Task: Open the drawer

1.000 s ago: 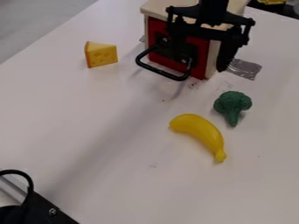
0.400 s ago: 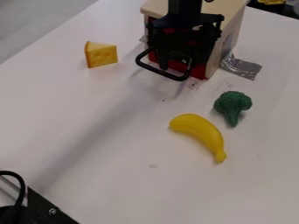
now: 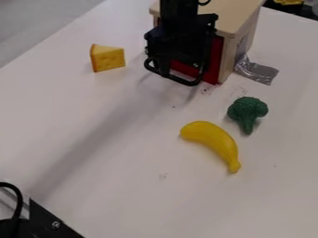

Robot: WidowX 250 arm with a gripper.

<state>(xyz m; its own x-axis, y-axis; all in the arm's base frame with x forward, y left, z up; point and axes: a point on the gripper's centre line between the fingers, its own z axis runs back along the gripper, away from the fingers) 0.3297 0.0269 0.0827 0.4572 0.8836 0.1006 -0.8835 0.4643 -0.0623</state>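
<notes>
Black robotic tool (image 3: 178,66) positioned at the curved black handle (image 3: 185,83) of the red-fronted drawer (image 3: 215,61) — degree of opening, and any hold, cannot be determined.

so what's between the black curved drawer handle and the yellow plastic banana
Just white tabletop with a small dark speck, as the camera view shows.

At the far side, I see my gripper (image 3: 180,62) over the red drawer (image 3: 215,60) and its handle (image 3: 184,82), cheese (image 3: 108,58) left, banana (image 3: 212,141) and broccoli (image 3: 247,109) nearer, right.
</notes>
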